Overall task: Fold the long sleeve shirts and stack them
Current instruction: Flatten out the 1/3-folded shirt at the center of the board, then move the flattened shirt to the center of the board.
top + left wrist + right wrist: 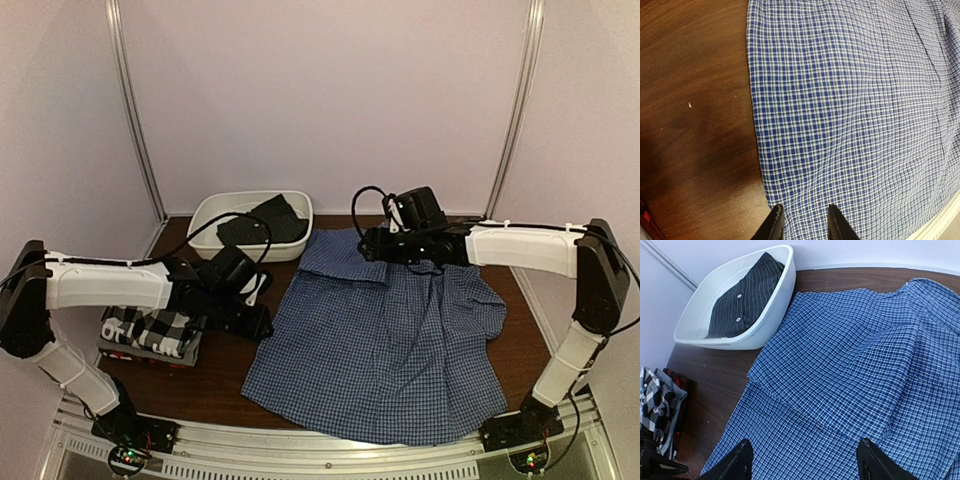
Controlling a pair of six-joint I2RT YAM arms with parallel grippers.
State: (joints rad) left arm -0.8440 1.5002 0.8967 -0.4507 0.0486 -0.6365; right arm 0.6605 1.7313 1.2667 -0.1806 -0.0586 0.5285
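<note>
Top external view: a dark brown wooden table fills the middle of the frame, and the largest thing on it is the blue-and-white checked shirt, spread flat from centre to lower right, its thin woven cloth lightly creased and one panel folded over near the top. At upper left of centre sits a white oval plastic basin with smooth, glossy walls; a dark pinstriped shirt with small white buttons lies crumpled inside it. At left, a stack of folded shirts rests on the wood, bold black-and-white plaid on top and a red edge showing beneath. The right gripper hangs above the checked shirt's upper part, its black fingers spread wide with nothing between them. The left gripper sits at the shirt's left edge, its fingers only a little apart over the cloth's border; whether the tips touch the fabric cannot be told.
</note>
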